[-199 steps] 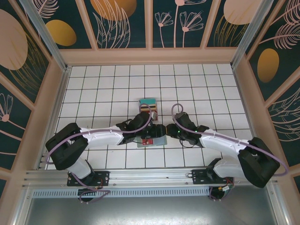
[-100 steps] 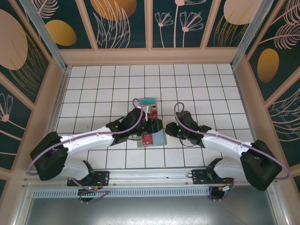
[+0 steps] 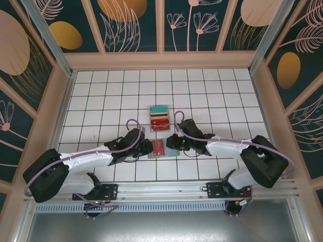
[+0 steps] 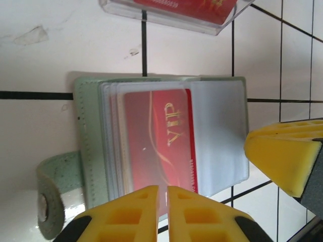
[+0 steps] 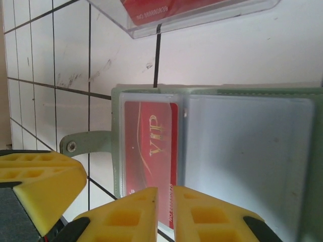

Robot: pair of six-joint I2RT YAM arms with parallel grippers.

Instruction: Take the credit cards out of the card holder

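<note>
The card holder [image 3: 169, 150] lies open on the tiles between both grippers, its pale green cover [image 4: 91, 151] and clear sleeves [image 5: 252, 151] facing up. A red credit card [image 3: 159, 147] marked VIP sits inside a sleeve [image 4: 156, 141] [image 5: 149, 146]. My left gripper [image 3: 148, 147] [image 4: 163, 201] is shut, its tips at the holder's left edge, over the card's end. My right gripper [image 3: 171, 142] [image 5: 165, 206] is shut too, with its tips over the holder beside the card's long edge. I cannot tell whether either tip pinches a sleeve.
A clear tray [image 3: 160, 118] holding a teal, tan and red stack stands just beyond the holder [image 4: 171, 12] [image 5: 202, 15]. The holder's snap strap [image 5: 83, 142] sticks out on the left arm's side. Wooden walls ring the tiled floor.
My left gripper moved left and down from near the clear tray to the holder's left edge. My right gripper shifted left onto the holder. The red card now shows uncovered.
</note>
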